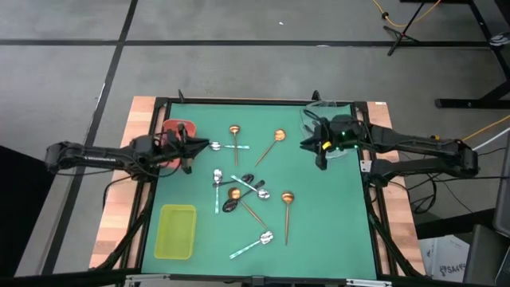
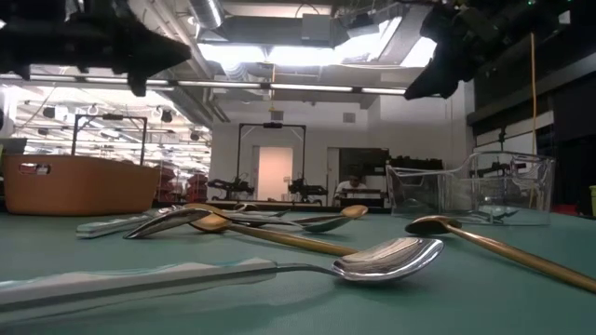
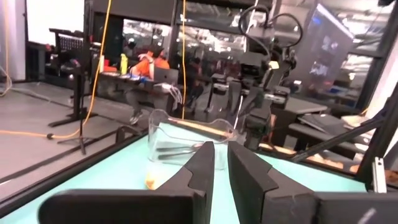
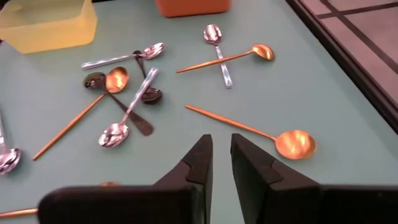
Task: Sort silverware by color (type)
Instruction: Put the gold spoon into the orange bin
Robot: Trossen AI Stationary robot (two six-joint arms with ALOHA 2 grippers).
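The silverware lies loose on the green mat (image 1: 335, 231). A copper spoon (image 1: 235, 131) crosses a mint-handled one (image 1: 239, 148), and another copper spoon (image 1: 279, 135) lies to their right. Copper, black and mint-handled spoons overlap in a pile (image 1: 239, 190) at mid-table. One copper spoon (image 1: 287, 199) and one mint-handled spoon (image 1: 255, 243) lie nearer. My left gripper (image 1: 201, 146) (image 3: 221, 149) hovers level beside the red tray, nearly shut, with nothing in its narrow gap. My right gripper (image 1: 307, 143) (image 4: 221, 142) hangs above the mat by the clear tray, tipped down toward the spoons, also nearly shut and holding nothing.
A red tray (image 1: 179, 127) stands at the far left, a yellow-green tray (image 1: 177, 231) at the near left and a clear tray (image 1: 327, 112) at the far right. Wooden table edges (image 1: 119, 183) frame the mat. The mat's near right part is bare.
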